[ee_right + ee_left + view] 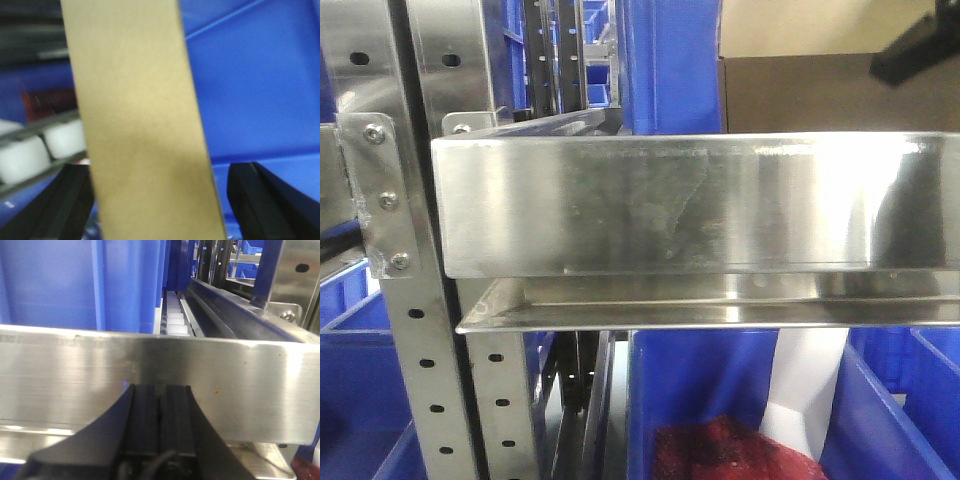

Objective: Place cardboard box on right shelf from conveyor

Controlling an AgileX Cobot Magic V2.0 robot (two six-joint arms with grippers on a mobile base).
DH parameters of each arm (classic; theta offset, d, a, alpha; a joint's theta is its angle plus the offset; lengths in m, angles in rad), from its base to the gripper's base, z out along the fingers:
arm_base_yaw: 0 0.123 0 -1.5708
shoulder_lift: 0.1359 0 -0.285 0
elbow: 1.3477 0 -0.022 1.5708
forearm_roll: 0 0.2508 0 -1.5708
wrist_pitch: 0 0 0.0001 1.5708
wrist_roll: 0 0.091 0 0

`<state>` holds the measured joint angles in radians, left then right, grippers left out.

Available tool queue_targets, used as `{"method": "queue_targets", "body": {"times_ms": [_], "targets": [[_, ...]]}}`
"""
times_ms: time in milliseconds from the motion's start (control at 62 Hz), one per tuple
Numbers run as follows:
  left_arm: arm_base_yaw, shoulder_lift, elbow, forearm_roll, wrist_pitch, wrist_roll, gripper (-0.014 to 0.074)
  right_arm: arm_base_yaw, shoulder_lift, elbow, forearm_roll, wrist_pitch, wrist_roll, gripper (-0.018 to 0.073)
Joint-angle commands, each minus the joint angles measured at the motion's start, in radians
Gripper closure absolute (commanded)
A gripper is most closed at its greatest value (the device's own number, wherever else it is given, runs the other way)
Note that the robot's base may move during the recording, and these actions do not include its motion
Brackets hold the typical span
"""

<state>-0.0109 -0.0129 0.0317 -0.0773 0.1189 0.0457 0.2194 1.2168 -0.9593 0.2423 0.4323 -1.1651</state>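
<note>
Shiny right shelf (690,200) bolted to perforated uprights (415,330), blue bins (880,400) behind and below; red cloth (720,450) in 1 lower bin. Cardboard box (140,130) over white rollers (30,150), between spread right gripper (160,200) fingers, contact unclear. Left gripper (159,415) pressed together before shelf lip.

no readable text, labels, brands or numbers on any surface in view

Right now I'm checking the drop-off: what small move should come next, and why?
Probably back the right gripper away. Its jaws stand open on both sides of the cardboard box, which the front view shows behind the shelf lip. The left gripper is shut and idle.
</note>
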Motion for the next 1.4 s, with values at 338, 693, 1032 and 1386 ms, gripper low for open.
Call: {"method": "queue_targets", "body": {"times_ms": [338, 693, 1032, 1386], "targets": [[-0.003, -0.014, 0.006, -0.006, -0.086, 0.000, 0.0713, -0.007, -0.304, 0.088, 0.032, -0.138, 0.744, -0.0014], [-0.003, -0.014, 0.006, -0.006, -0.086, 0.000, 0.0713, -0.007, -0.700, 0.352, -0.015, -0.257, 1.025, 0.0443], [-0.003, -0.014, 0.006, -0.006, -0.086, 0.000, 0.0713, -0.007, -0.972, 0.494, -0.016, -0.262, 1.025, 0.0502], [-0.003, -0.014, 0.006, -0.006, -0.086, 0.000, 0.0713, -0.007, -0.975, 0.494, -0.016, -0.261, 1.025, 0.0502]]}}
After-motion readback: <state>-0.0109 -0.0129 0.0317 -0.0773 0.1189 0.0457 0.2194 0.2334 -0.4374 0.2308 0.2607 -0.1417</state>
